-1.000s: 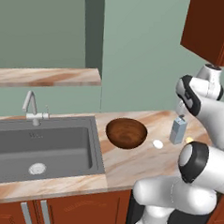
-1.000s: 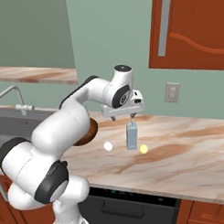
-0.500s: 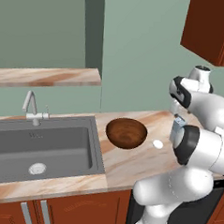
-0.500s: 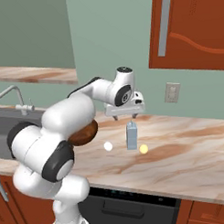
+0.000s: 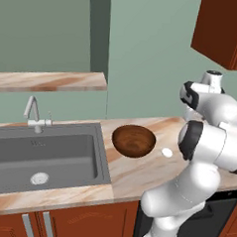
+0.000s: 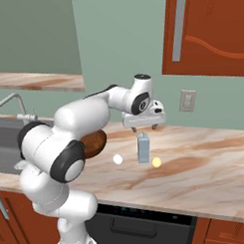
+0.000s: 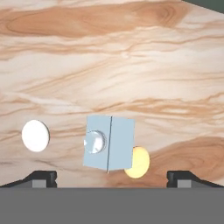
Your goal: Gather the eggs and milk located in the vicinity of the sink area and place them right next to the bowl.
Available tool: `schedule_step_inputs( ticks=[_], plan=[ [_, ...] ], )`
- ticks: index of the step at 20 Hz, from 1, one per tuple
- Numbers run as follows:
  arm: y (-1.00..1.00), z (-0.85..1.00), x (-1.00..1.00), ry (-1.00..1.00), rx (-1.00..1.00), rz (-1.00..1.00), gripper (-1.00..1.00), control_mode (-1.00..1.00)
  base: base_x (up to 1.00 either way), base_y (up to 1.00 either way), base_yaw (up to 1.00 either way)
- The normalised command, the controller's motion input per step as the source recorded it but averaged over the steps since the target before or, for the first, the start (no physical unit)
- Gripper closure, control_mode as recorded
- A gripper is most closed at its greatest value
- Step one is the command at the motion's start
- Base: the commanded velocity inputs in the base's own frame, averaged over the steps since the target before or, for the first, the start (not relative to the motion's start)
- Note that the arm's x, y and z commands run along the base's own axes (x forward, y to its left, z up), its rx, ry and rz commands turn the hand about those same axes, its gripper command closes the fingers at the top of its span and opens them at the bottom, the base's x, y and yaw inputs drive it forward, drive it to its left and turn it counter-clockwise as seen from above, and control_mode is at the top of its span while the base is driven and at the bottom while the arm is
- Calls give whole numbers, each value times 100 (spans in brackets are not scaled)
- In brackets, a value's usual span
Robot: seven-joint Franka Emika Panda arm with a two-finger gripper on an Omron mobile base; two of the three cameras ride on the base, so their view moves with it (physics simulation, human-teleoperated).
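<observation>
A: Where does the claw (image 6: 144, 128) sit?

B: Above the milk (image 6: 144, 148), fingers spread wide with nothing between them. From the hand view the two fingertips (image 7: 41, 176) stand far apart at the bottom edge, with the carton's gabled top between and beyond them.

A: And the milk itself?

B: Upright on the counter (image 6: 205, 168). A white egg (image 6: 117, 159) lies to one side of it, apart, and a small yellow ball (image 6: 156, 162) lies just beside its other side; in the hand view the carton cuts off part of that ball.

A: The bowl?

B: The bowl (image 5: 133, 140) is plain from the left base view, near the sink (image 5: 44, 153), with the egg just past it. From the right, the arm hides most of the bowl. From the left base view the robot's own arm covers the milk.
</observation>
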Motion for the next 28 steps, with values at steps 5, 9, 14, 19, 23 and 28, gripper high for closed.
schedule_step_inputs(
  ticks=[5, 9, 14, 19, 23, 28],
  plan=[
    [-17, 0, 9, 2, -1, 0, -100, -100, 0, 0, 0],
    [0, -9, 0, 0, 0, 0, -100, -100, 0, 0, 0],
    [5, -8, 0, 0, 0, 0, -100, -100, 0, 0, 0],
    [27, 0, 0, 1, 0, 0, -100, -100, 0, 0, 0],
    [17, -11, 0, 0, 0, 0, -100, -100, 0, 0, 0],
    [0, -37, 0, 0, 0, 0, -100, -100, 0, 0, 0]
  ],
)
